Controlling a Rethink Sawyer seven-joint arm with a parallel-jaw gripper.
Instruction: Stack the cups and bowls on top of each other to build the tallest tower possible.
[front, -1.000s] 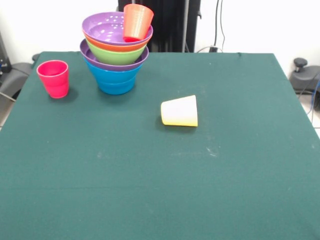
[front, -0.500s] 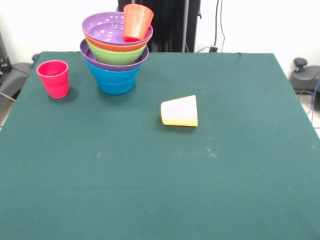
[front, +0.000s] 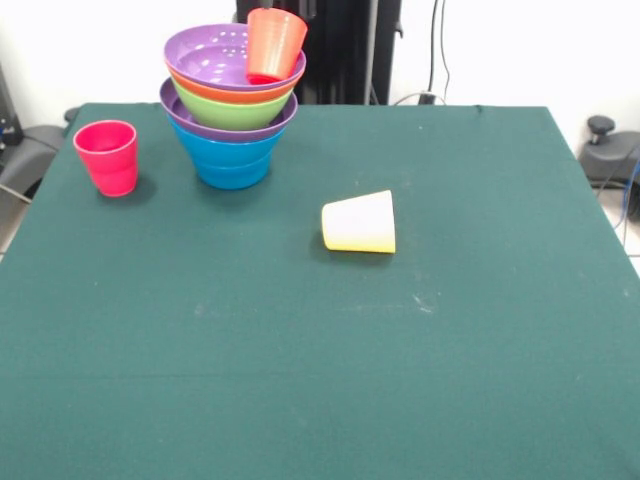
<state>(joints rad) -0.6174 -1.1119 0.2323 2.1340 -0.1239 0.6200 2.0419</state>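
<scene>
Nearest, the yellow cup (front: 359, 222) lies on its side mid-surface (front: 300, 380): light, stiff, glossy, likely slippery; I would grip across its wall near the rim. Farther left, the pink cup (front: 106, 156) stands upright. Farthest, the tower (front: 232, 110) carries the red cup (front: 274, 45), tilted. My pincer just shows at the top edge of the view, above the red cup, so its state, open or closed, is unknown.

The bowls (front: 232, 100) are moulded in glossy, smooth plastic, with highlights seen on the top purple one. The same shiny plastic is seen in the red cup (front: 274, 45), pink cup (front: 107, 157) and yellow cup (front: 360, 222). The table (front: 320, 330) is covered in matt green cloth.
</scene>
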